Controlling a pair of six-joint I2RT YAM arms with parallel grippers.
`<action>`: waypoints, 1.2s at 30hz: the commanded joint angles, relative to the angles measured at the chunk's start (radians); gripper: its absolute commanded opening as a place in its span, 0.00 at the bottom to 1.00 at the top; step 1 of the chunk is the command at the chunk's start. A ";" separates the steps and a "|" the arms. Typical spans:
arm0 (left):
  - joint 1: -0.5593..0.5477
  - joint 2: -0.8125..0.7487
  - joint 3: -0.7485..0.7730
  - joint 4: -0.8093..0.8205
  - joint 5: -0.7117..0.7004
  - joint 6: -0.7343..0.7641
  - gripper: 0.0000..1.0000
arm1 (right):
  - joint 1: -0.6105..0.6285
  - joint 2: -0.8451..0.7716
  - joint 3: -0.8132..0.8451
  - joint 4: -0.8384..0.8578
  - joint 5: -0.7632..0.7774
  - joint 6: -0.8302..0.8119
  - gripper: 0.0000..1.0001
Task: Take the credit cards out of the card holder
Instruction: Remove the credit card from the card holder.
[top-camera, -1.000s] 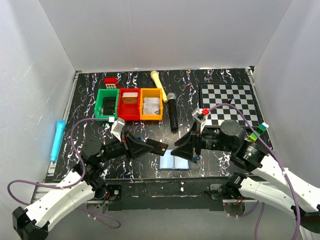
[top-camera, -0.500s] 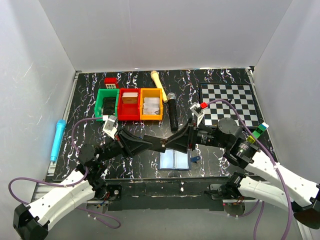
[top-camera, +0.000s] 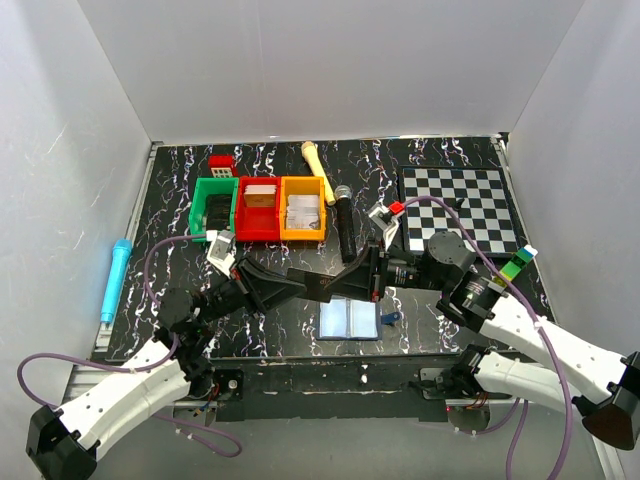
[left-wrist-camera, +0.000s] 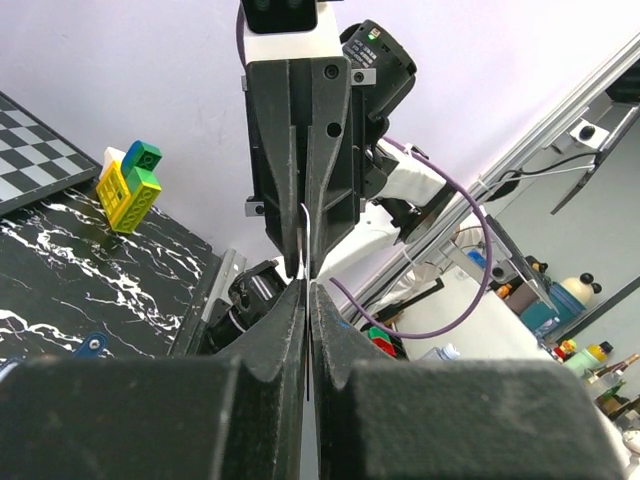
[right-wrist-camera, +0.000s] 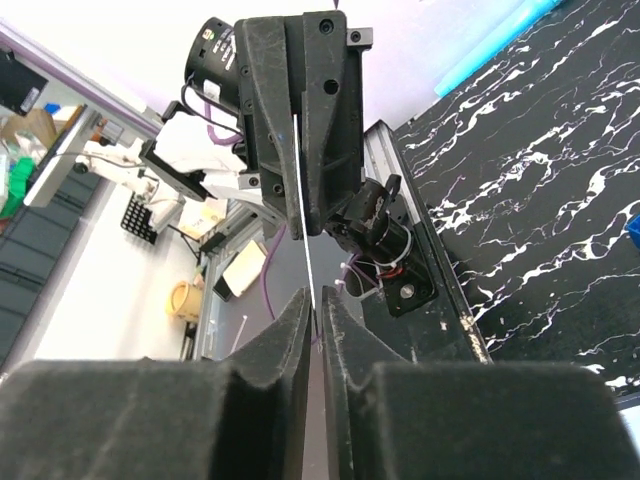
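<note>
The card holder (top-camera: 350, 320) lies open and flat on the table near the front edge, its pale blue inner faces up. Above it the two arms meet tip to tip. My left gripper (top-camera: 330, 288) (left-wrist-camera: 306, 285) is shut on a thin black credit card (left-wrist-camera: 304, 235). My right gripper (top-camera: 352, 285) (right-wrist-camera: 315, 295) faces it from the right. Its jaws have come in on the card's (right-wrist-camera: 306, 255) other end, with only a sliver of gap showing. The card's dark upper face shows between the grippers.
Green (top-camera: 213, 210), red (top-camera: 259, 208) and orange (top-camera: 302, 208) bins stand at the back left. A black microphone (top-camera: 345, 225) lies beside them, with a checkerboard (top-camera: 460, 205) at the back right. The holder's blue clasp strap sticks out at its right, and a blue microphone (top-camera: 115, 278) lies far left.
My left gripper carried the card straight up. The right gripper swung left to meet it and closed from wide open onto the card's free end.
</note>
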 joint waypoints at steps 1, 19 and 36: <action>0.003 0.000 0.007 -0.020 -0.009 0.011 0.00 | 0.000 0.009 0.024 0.082 -0.045 0.014 0.07; 0.121 0.284 0.715 -1.199 0.359 0.925 0.58 | -0.033 0.004 0.185 -0.605 -0.110 -0.439 0.01; -0.071 0.523 0.844 -1.349 0.294 1.123 0.44 | -0.029 0.058 0.202 -0.573 -0.174 -0.461 0.01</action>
